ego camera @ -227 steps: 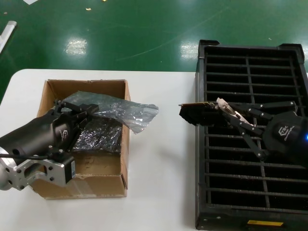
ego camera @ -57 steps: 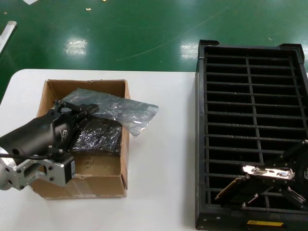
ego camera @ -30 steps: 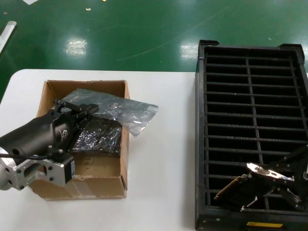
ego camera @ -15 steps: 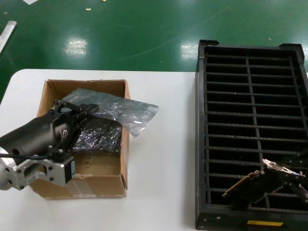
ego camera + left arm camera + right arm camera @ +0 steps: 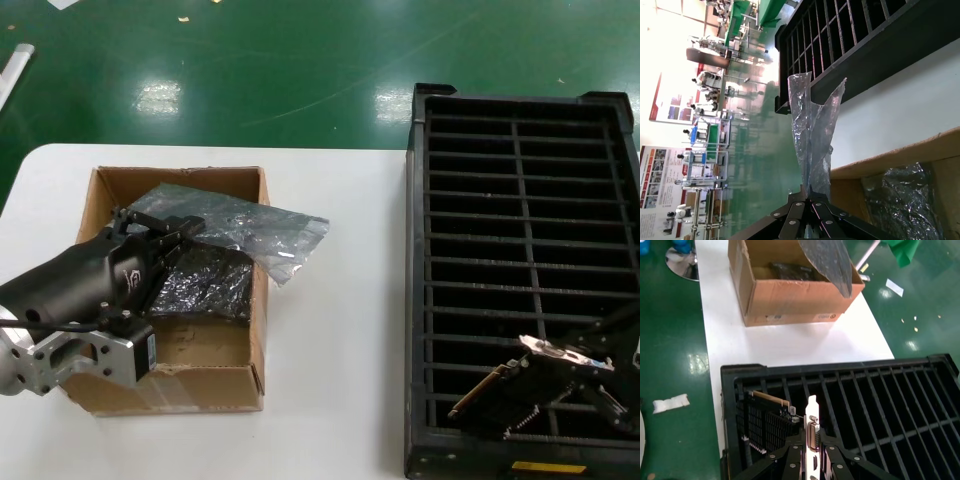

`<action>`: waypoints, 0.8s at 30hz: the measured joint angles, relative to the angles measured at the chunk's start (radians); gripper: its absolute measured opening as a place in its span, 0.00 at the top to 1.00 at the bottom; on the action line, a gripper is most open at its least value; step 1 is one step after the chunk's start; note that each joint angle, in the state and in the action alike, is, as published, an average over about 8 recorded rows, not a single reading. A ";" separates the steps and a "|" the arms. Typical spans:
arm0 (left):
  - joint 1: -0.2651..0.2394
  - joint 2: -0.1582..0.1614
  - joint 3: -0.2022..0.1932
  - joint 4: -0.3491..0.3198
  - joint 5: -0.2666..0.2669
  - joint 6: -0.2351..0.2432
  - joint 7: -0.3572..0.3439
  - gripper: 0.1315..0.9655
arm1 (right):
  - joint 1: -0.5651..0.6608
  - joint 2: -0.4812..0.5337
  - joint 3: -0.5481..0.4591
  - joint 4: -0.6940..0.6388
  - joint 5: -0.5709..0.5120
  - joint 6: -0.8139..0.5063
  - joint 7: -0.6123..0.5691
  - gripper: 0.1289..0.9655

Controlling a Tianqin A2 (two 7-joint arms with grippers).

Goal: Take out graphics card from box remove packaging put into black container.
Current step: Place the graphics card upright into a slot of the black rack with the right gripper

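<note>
My right gripper (image 5: 570,368) is shut on the graphics card (image 5: 505,390) by its silvery bracket (image 5: 812,432). It holds the card tilted above the near slots of the black container (image 5: 520,140); the dark board (image 5: 765,420) is over the dividers. My left gripper (image 5: 185,232) is shut on the packaging (image 5: 255,232), a smoky-grey film bag draped over the right wall of the brown box (image 5: 105,185). In the left wrist view the film (image 5: 812,135) hangs from the closed fingertips (image 5: 806,194). Glossy dark film bundles (image 5: 205,282) lie inside the box.
The box and the black container stand on a white table (image 5: 340,330), with bare table between them. Green floor (image 5: 280,60) lies beyond the far table edge. A yellow label (image 5: 548,466) marks the container's near wall.
My right gripper has carried the card from above the container's left edge down toward the near slots. In the last second the card tilted and shifted slightly. The left gripper has held still.
</note>
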 joint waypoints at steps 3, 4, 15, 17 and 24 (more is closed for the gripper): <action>0.000 0.000 0.000 0.000 0.000 0.000 0.000 0.99 | 0.012 -0.010 -0.009 0.000 -0.005 -0.010 0.000 0.95; 0.000 0.000 0.000 0.000 0.000 0.000 0.000 0.99 | 0.017 -0.014 -0.012 0.000 -0.007 -0.013 0.001 0.95; 0.000 0.000 0.000 0.000 0.000 0.000 0.000 0.99 | 0.105 -0.036 -0.019 0.000 0.025 -0.064 0.010 0.95; 0.000 0.000 0.000 0.000 0.000 0.000 0.000 0.99 | 0.118 -0.035 -0.016 0.000 0.046 -0.069 0.007 0.95; 0.000 0.000 0.000 0.000 0.000 0.000 0.000 0.99 | 0.124 -0.031 0.003 0.000 0.022 -0.037 -0.009 0.95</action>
